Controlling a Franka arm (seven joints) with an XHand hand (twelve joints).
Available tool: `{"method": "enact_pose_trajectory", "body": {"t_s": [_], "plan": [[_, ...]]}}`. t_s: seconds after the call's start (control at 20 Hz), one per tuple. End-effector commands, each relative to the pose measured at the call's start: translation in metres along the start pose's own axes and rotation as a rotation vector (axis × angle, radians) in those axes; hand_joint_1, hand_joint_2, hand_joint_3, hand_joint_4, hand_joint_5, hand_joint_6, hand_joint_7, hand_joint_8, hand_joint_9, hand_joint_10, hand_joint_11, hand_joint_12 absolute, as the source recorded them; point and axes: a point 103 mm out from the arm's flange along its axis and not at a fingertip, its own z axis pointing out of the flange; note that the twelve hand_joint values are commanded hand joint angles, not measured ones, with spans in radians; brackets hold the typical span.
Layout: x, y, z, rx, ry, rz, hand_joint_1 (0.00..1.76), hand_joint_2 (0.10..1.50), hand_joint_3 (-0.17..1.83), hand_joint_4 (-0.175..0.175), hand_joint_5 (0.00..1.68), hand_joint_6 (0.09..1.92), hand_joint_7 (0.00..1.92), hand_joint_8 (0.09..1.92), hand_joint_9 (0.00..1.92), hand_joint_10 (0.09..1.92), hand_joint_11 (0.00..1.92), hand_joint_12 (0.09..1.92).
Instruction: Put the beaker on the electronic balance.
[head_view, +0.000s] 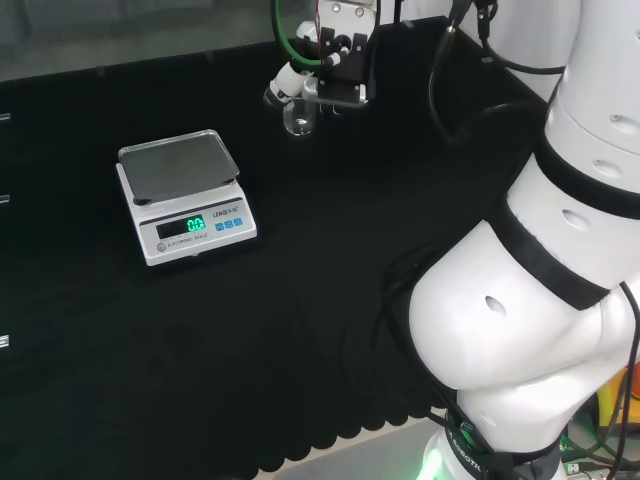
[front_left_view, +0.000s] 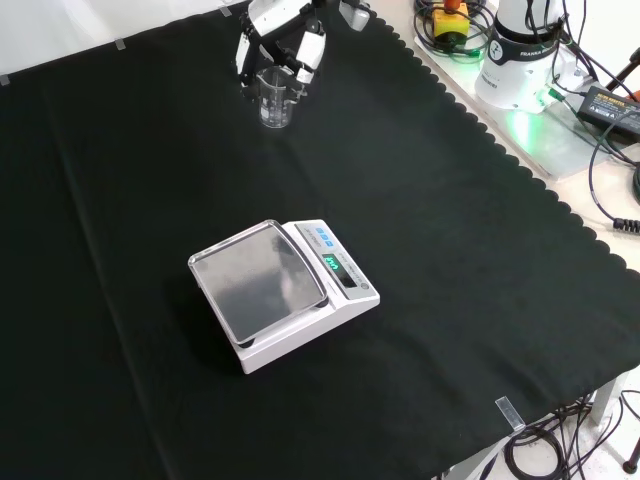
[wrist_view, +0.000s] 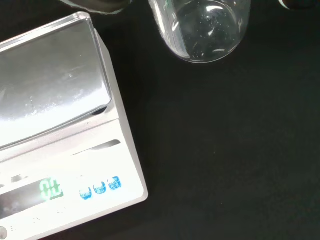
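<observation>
In the head view the white electronic balance with a square steel pan (head_view: 184, 195) is sitting on the black cloth (head_view: 330, 300), its green display glowing and its pan lying bare. Well to the right of the balance and farther back, the small clear glass beaker (head_view: 298, 118) is held up clear of the cloth, well apart from the balance. The black and white robot hand (head_view: 318, 62) is holding the beaker, with its fingers curling around the glass. In the front view the beaker (front_left_view: 273, 98) is showing above the balance (front_left_view: 283, 290), toward the cloth's far edge, and the hand (front_left_view: 278, 35) is closed around its rim from both sides
</observation>
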Motion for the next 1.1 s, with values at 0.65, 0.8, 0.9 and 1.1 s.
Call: {"method": "enact_pose_trajectory", "body": {"t_s": [0.65, 0.8, 0.9, 1.1], "plan": [[0.064, 0.047, 0.010, 0.046, -0.048, -0.116, 1.16, 1.09, 0.02, -0.175, 1.01, 0.95, 1.26, 0.71, 1.73, 0.23, 1.68, 0.45], [0.078, 0.062, 0.011, 0.055, -0.065, -0.132, 1.16, 1.09, 0.02, -0.175, 1.01, 0.95, 1.26, 0.71, 1.73, 0.23, 1.68, 0.45], [0.088, 0.073, 0.013, 0.059, -0.078, -0.142, 1.16, 1.09, 0.02, -0.175, 1.01, 0.95, 1.26, 0.71, 1.73, 0.23, 1.69, 0.45], [0.103, 0.092, 0.018, 0.071, -0.086, -0.158, 1.16, 1.09, 0.02, -0.175, 1.02, 0.95, 1.26, 0.72, 1.73, 0.24, 1.69, 0.45]]}}
